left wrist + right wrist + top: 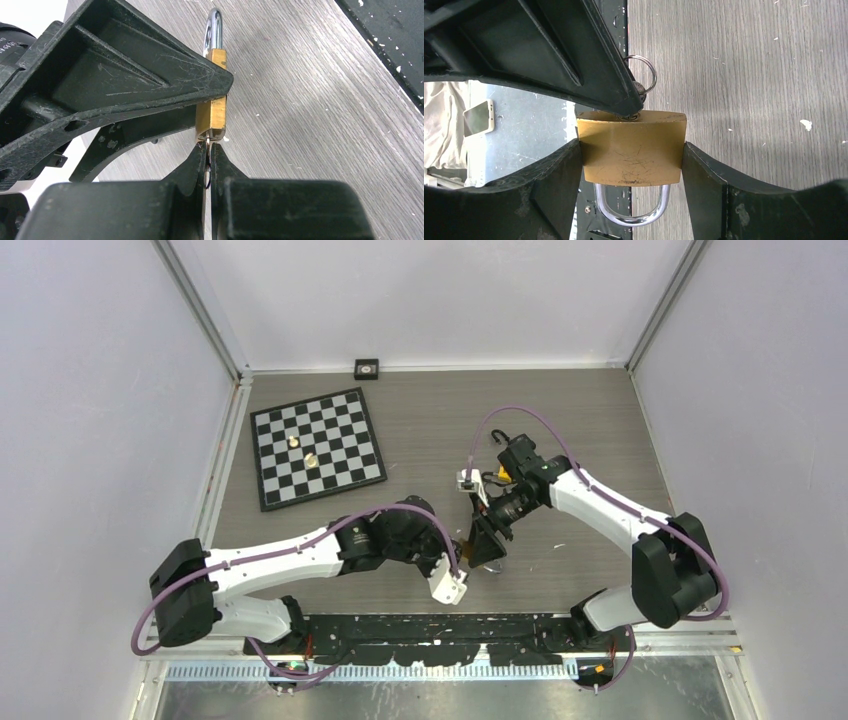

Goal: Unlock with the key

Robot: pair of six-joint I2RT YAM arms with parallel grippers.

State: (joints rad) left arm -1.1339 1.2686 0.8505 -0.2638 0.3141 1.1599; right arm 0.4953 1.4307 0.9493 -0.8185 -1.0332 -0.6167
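The board (318,448) lay at the far left of the table (600,420), with two pieces (294,441) on its left half. A small box (367,368) sat just behind the board, at the far edge. Near centre, the lock (631,149) sat between the fingers of the right gripper (631,160), one at each side. The key (208,145) stood in its end, pinched in the left gripper (208,157). The ring (647,70) was apparently just behind those fingertips.

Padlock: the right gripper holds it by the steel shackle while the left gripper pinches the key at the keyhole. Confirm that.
Not by the shackle. The right gripper clamps the padlock by the sides of its brass body. The shackle sticks out free of the grip, as the right wrist view shows. The left gripper does pinch the key at the keyhole.
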